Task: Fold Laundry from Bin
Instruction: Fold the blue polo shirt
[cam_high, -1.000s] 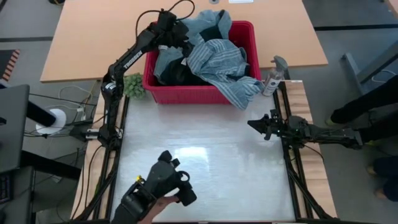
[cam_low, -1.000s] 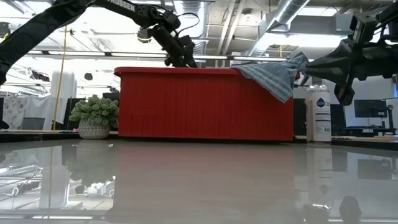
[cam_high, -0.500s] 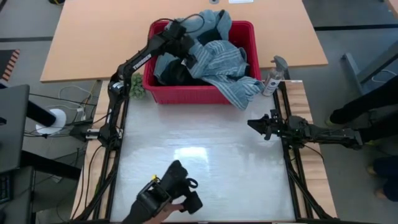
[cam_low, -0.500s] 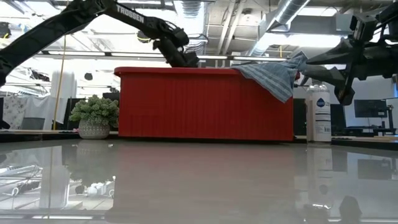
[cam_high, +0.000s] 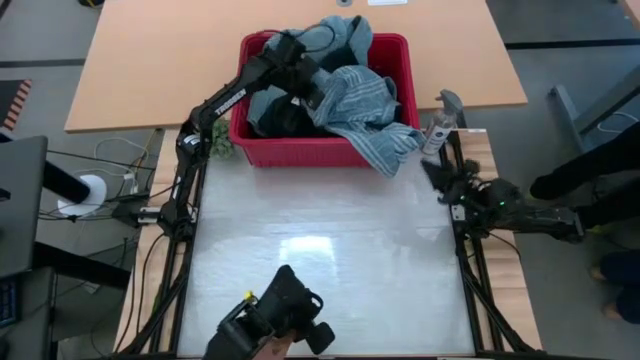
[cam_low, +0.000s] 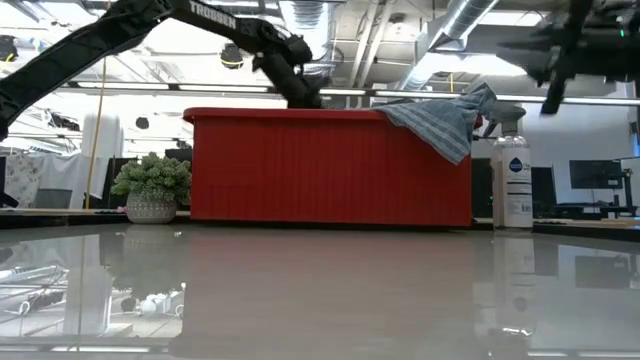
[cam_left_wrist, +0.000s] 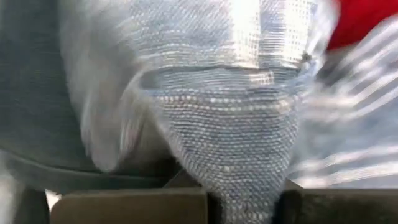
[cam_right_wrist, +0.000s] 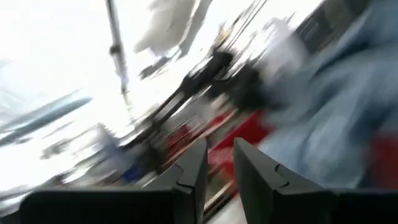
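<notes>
The red bin (cam_high: 300, 152) stands at the table's far middle, heaped with laundry. A blue-grey striped shirt (cam_high: 365, 110) hangs over the bin's front right rim (cam_low: 440, 125). Light blue pieces (cam_high: 345, 35) lie at the back and a dark item (cam_high: 290, 118) sits low at the front. My left gripper (cam_high: 312, 88) is down in the pile, shut on pale blue-grey cloth (cam_left_wrist: 236, 124). My right gripper (cam_high: 433, 170) hovers at the table's right edge, tipped upward. Its fingers (cam_right_wrist: 219, 165) stand slightly apart with nothing between them. My left gripper pinches a bunched fold of pale blue-grey woven cloth (cam_left_wrist: 239, 180) between its two fingers. It comes slanting down into the bin from the left. The cloth spreads out beyond the fingertips and still lies on the pile, beside the striped shirt (cam_left_wrist: 354, 124).
A spray bottle (cam_high: 440, 125) stands just right of the bin, close to my right gripper. A small potted plant (cam_high: 215, 138) sits at the bin's left. A person's hand holds a dark device (cam_high: 285, 320) over the near edge. Another person (cam_high: 600, 175) is at the right.
My left gripper has gone down and to the right, from the bin's far left rim into the laundry pile, and now has cloth between its fingers. My right gripper has risen, tipped upward and drawn toward the far right. The dark hand-held device has shifted right.
</notes>
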